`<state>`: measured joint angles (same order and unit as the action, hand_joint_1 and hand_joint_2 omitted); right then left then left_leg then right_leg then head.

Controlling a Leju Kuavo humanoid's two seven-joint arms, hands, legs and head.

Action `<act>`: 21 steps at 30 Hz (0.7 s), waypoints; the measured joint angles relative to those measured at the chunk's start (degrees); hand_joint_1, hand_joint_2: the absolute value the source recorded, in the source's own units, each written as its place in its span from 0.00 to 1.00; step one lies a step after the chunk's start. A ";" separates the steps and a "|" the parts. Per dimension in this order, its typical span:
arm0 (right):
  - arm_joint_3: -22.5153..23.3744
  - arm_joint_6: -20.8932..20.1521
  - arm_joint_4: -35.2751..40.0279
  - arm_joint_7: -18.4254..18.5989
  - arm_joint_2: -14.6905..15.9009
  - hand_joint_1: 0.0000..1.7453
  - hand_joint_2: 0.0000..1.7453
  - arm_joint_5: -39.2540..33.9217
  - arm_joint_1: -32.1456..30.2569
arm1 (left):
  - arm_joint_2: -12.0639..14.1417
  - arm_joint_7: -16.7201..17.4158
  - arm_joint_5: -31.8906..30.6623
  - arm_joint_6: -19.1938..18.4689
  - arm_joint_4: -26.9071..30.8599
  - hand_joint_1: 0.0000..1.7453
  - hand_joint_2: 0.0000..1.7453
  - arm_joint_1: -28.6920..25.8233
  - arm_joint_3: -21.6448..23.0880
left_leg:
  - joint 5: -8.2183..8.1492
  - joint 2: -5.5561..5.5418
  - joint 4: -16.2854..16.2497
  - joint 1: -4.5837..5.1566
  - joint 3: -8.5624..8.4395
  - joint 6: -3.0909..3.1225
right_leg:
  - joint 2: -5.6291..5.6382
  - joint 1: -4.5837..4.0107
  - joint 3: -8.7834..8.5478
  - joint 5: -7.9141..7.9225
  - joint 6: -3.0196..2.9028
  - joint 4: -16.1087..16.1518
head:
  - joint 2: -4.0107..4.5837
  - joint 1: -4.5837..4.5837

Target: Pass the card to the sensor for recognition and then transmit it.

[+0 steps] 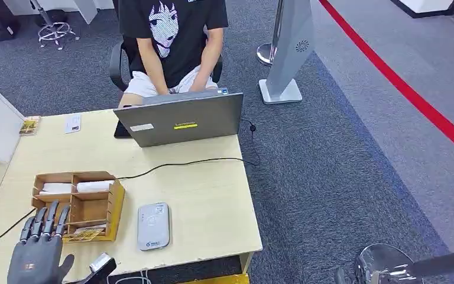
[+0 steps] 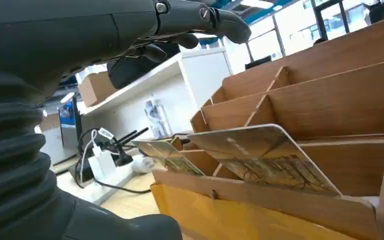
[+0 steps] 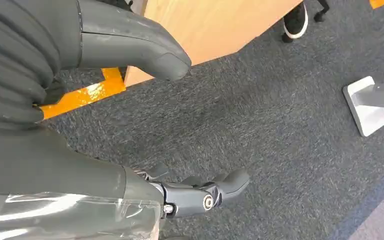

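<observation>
Left hand [image 1: 38, 248] empty, fingers spread, hovering just short of the compartmented wooden organiser box [image 1: 78, 204]; yellow-patterned card [image 2: 267, 160] leans in its front slot; pinch the card's raised edge, lift straight out

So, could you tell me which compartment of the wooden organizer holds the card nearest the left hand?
The front compartment of the wooden organizer, where the yellowish patterned card lies just beyond the left hand; the back compartments hold white items.
</observation>
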<state>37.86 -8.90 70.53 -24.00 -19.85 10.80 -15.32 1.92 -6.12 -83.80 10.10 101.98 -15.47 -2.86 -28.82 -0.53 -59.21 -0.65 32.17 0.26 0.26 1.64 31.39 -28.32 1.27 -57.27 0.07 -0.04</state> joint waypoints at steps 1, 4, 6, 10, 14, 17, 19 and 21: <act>0.11 -0.02 -0.09 -0.04 0.00 0.00 1.00 0.32 0.07 | -0.20 -0.24 0.00 -0.66 0.00 0.00 1.00 0.05 0.11 | 0.00 0.00 0.00 0.00 0.00 0.00 | 0.00 0.00 0.00 0.00 0.00 0.00 | 0.00 0.00; 0.63 -0.20 -0.33 -0.26 0.00 0.00 1.00 1.22 0.25 | -1.79 0.00 -1.51 -2.21 0.02 0.00 1.00 0.18 0.66 | 0.00 0.00 0.00 0.01 0.01 0.00 | -0.01 0.01 -0.01 0.00 0.00 0.00 | 0.00 -0.02; 0.96 -0.28 -0.39 -0.31 0.00 0.00 1.00 1.71 0.29 | -2.71 0.15 -1.82 -2.47 0.02 0.00 1.00 0.24 1.29 | 0.00 -0.01 0.00 0.01 0.01 0.00 | -0.01 0.01 -0.02 0.00 0.00 0.00 | 0.00 0.02; 1.40 -0.85 -0.61 -0.44 0.00 0.00 1.00 1.73 0.32 | -3.45 0.15 -2.10 -2.58 0.07 0.00 1.00 0.46 1.64 | 0.00 -0.01 -0.01 0.01 0.00 0.00 | 0.00 0.01 -0.02 0.00 0.00 0.00 | 0.00 0.00; 1.51 -0.94 -0.63 -0.57 0.00 0.00 1.00 1.86 0.37 | -3.06 0.09 -0.70 -2.38 0.04 0.00 1.00 0.62 1.90 | 0.00 -0.01 -0.01 -0.01 0.00 0.00 | -0.01 -0.01 -0.01 0.00 0.00 0.00 | 0.00 0.00; 1.46 -0.74 -0.70 -0.79 0.00 0.00 1.00 2.30 0.38 | -1.18 -0.37 1.33 -1.83 -0.18 0.00 1.00 0.98 1.97 | 0.00 0.00 0.00 -0.02 -0.01 0.00 | -0.01 -0.02 -0.01 0.00 0.00 -0.01 | 0.00 -0.02; 1.44 -0.68 -0.70 -0.81 0.00 0.00 1.00 2.82 0.40 | -0.46 -0.37 1.73 -1.70 -0.48 0.00 1.00 1.42 1.94 | 0.01 -0.01 0.00 -0.02 0.00 0.00 | -0.02 -0.02 -0.02 0.00 0.00 -0.01 | 0.00 0.00; 1.44 -0.68 -0.72 -0.83 0.00 0.00 1.00 2.91 0.47 | -0.13 -0.28 1.81 -1.70 -0.70 0.00 1.00 1.93 1.92 | 0.01 -0.01 0.00 -0.02 0.01 0.00 | -0.02 -0.02 -0.04 0.00 0.00 -0.01 | 0.00 0.02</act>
<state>39.30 -9.57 69.81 -24.83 -19.85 13.70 -14.85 1.79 -6.40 -81.99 8.39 101.28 -13.54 -0.94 -28.81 -0.54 -59.21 -0.67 32.18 0.26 0.24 1.62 31.35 -28.32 1.27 -57.28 0.07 -0.02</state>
